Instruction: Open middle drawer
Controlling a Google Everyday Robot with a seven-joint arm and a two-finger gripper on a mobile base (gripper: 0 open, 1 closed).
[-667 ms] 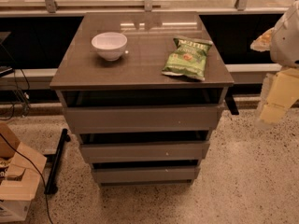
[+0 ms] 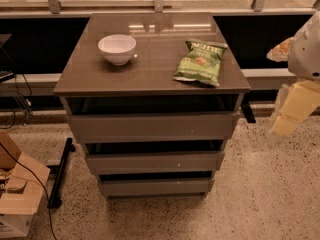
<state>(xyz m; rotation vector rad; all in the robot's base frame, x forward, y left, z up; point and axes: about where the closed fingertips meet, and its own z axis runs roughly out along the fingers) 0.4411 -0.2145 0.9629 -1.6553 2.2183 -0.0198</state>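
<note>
Camera view: the middle drawer point(image 2: 155, 161), at 6 o'clock below the cabinet top point(image 2: 150, 76), appears not yet pulled out. The gripper point(image 2: 289, 119) hangs at 3 o'clock, well apart from it, and it is fully open. Approach and pull are both left to do.

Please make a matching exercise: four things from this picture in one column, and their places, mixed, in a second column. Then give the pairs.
1 white bowl
2 green chip bag
3 middle drawer
4 tool

A right edge of view, beside the cabinet
B cabinet top, left side
C between top drawer and bottom drawer
D cabinet top, right side

Pairs: 1-B, 2-D, 3-C, 4-A
</note>
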